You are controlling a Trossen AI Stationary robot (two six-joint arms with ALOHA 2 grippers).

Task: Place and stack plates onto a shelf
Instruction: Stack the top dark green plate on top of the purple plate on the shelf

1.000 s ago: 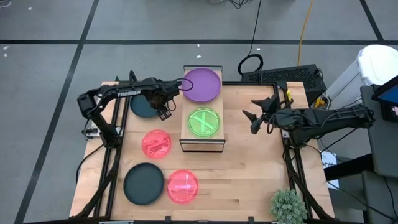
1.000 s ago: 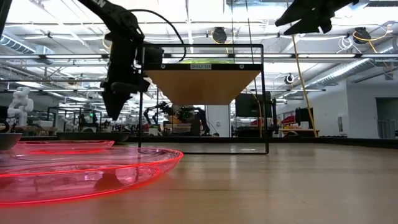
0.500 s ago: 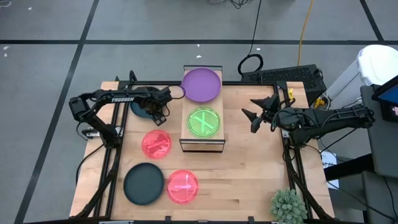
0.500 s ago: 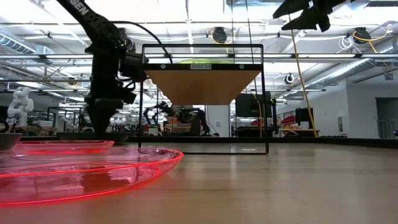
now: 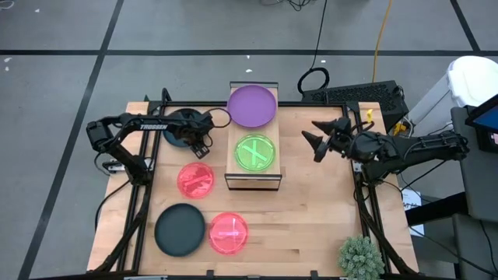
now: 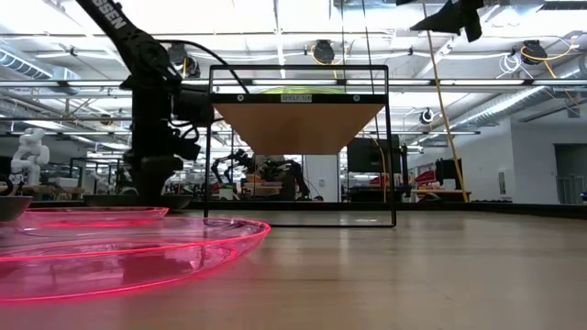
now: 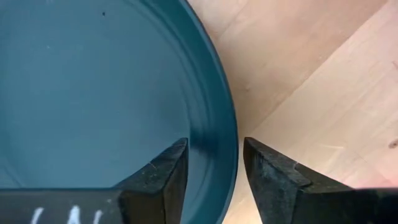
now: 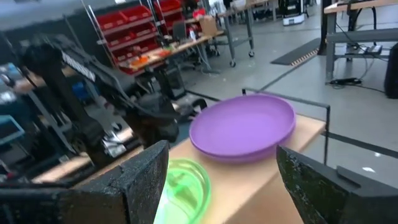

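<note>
A dark teal plate (image 5: 174,131) lies flat on the table at the far left, beside the shelf (image 5: 253,179). My left gripper (image 7: 215,142) points down at it. It is open and astride the plate's rim (image 7: 225,155), with one finger over the plate's inside and the other outside. A green plate (image 5: 255,152) lies on the shelf top, and a purple plate (image 5: 251,105) lies at its far end. My right gripper (image 5: 311,134) hangs open and high, right of the shelf, holding nothing.
Two pink plates (image 5: 194,179) (image 5: 228,233) and another dark plate (image 5: 179,229) lie on the table's left half. A small green plant (image 5: 360,257) stands at the near right corner. Bare wood lies right of the shelf.
My left gripper has sunk onto the dark teal plate and now stands low over its rim. My right gripper has rolled a little in place.
</note>
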